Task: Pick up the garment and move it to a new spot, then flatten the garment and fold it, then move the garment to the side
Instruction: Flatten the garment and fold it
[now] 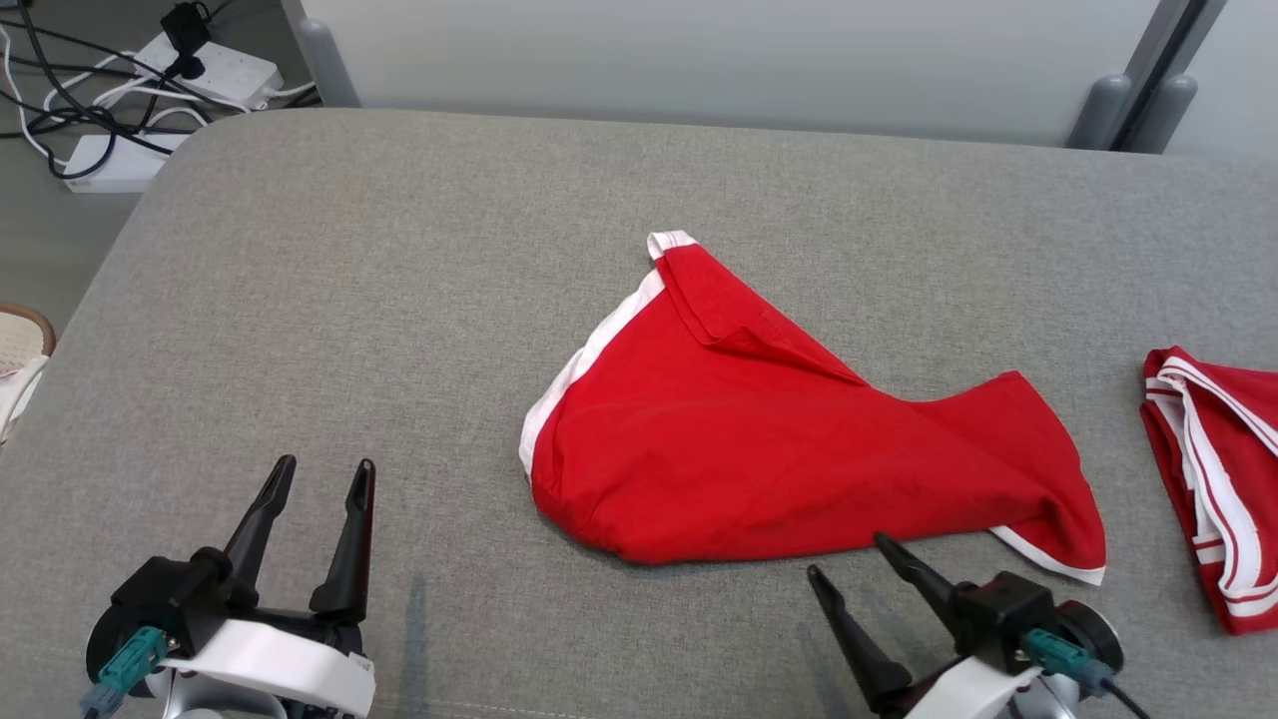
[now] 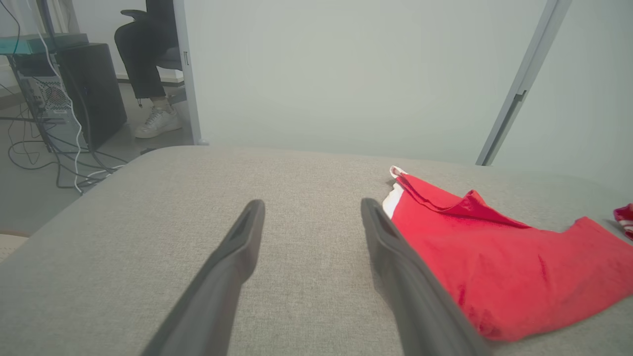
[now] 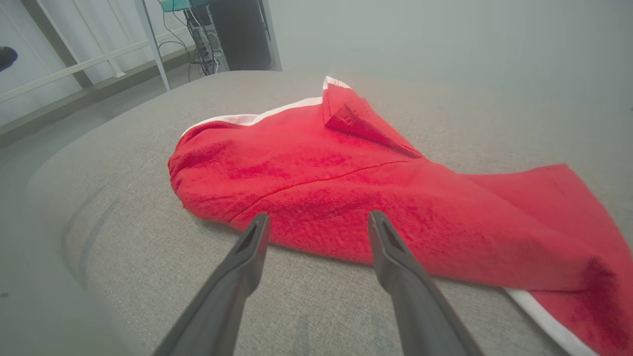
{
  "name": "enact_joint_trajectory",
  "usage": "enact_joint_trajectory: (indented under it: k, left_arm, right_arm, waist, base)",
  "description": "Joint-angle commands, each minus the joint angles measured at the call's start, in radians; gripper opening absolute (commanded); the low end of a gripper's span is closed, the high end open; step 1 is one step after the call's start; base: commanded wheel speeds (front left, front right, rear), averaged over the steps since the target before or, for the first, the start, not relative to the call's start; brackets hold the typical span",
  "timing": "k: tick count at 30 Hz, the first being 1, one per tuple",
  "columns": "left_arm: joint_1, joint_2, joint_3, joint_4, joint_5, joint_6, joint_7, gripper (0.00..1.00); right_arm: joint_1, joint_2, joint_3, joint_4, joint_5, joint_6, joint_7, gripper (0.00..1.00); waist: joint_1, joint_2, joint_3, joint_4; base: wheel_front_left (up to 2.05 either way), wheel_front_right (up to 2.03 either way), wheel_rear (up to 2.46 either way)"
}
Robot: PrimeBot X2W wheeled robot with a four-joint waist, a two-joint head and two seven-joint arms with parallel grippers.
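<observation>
two grippers sit low in the head view, at the near edge of the grey padded surface (image 1: 399, 300). the left gripper (image 1: 326, 464) has its jaws spread wide over bare fabric, well apart from the red garment (image 1: 759, 459), and holds nothing. the right gripper (image 1: 847, 555) is also spread and empty, with its fingertips at the garment's near hem, angled toward it. the garment lies rumpled near the middle of the surface, with white trim along its left edge and one corner flipped over at the far end, so it is not yet flat. a second red-and-white garment (image 1: 1213, 479) lies folded at the right edge, probably set aside there. power strips (image 1: 210, 65) and cables lie on the floor past the far left corner.

left wrist view: the spread fingers point across open surface, with the garment off to their right. a person's shoe (image 2: 157, 122) shows on the floor behind.

right wrist view: the open fingers frame the garment's near edge, close to the cloth but not clearly touching it. that placement reads as a lead-in to the first pick, with the left arm parked clear.
</observation>
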Motion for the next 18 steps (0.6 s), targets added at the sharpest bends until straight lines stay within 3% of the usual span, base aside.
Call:
enact_joint_trajectory:
  k: [1, 7, 18]
  left_arm:
    - [-0.063, 0.018, 0.034, -0.024, 0.011, -0.002, -0.005, 1.00]
    - [-0.084, 0.000, 0.027, -0.014, 0.011, -0.009, -0.007, 1.00]
    - [-0.106, -0.022, 0.028, 0.010, 0.018, -0.024, -0.009, 1.00]
  right_arm:
    - [-0.045, -0.018, 0.052, -0.006, 0.010, 0.000, 0.004, 1.00]
    - [-0.168, -0.064, 0.225, 0.097, -0.035, 0.000, 0.020, 1.00]
    - [-0.355, -0.053, 0.356, 0.362, -0.175, 0.000, 0.034, 1.00]
  waist:
    - [0.0000, 0.0000, 0.010, 0.008]
    - [0.0000, 0.0000, 0.029, 0.024]
    - [0.0000, 0.0000, 0.048, 0.047]
  base:
    - [0.00, 0.00, 0.00]
    - [0.00, 0.00, 0.00]
    - [0.00, 0.00, 0.00]
